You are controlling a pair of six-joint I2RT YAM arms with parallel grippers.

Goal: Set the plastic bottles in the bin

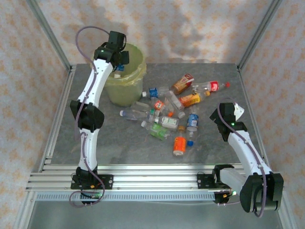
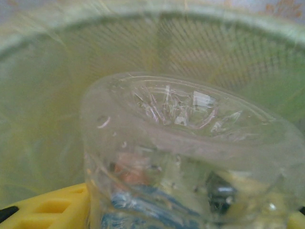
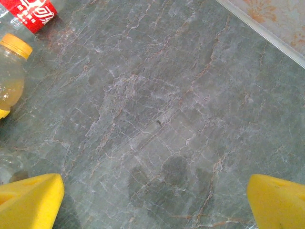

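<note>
We hold a clear bottle (image 2: 190, 152) clamped in our left gripper (image 1: 119, 66), just above the bag-lined bin (image 1: 128, 88) — contents hidden. Our right gripper (image 3: 155, 200) gapes wide — loose bottles (image 1: 167, 121) lie to its left.

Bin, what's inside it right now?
The left pincer holds a clear bottle over the bin. Around it the yellow-green liner shows; the bottle covers the bottom, so any contents are hidden.

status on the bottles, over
Left gripper over bin, jaws shut on clear bottle. Right gripper open, empty, above table. Bottle pile on table beside bin. Nothing blocking.
</note>
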